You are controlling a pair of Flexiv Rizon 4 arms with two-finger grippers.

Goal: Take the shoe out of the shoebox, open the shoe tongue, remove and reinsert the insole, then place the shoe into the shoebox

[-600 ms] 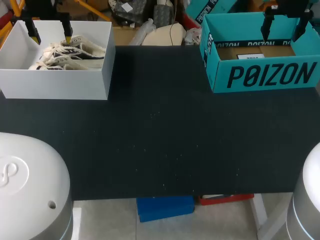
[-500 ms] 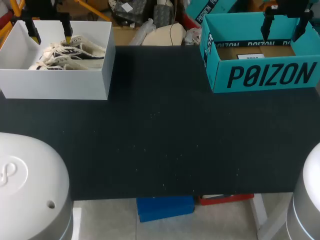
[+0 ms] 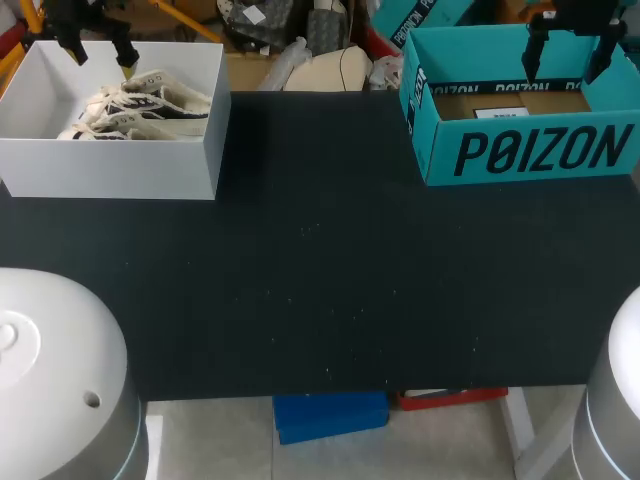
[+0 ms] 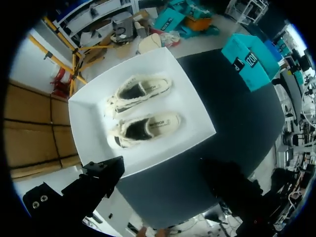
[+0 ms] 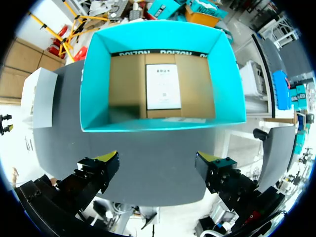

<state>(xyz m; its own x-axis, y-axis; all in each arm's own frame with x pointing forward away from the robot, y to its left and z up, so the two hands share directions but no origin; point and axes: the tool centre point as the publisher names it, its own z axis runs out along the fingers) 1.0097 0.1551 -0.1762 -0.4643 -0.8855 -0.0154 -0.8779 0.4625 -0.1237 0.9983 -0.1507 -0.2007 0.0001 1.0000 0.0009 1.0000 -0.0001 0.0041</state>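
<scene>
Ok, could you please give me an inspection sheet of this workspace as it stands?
Surface: black table mat, carrying both boxes at its far side.
Job's things: two cream lace-up sneakers lying side by side in the open white box, far left; open teal cardboard shoebox, far right, holding only a white paper sheet.
Clutter: nothing seen.
Grippers: left gripper open, above the white box, holding nothing; right gripper open, above the teal cardboard shoebox, holding nothing.
Cables: nothing seen.
Surroundings: nothing seen reaching over the table.
</scene>
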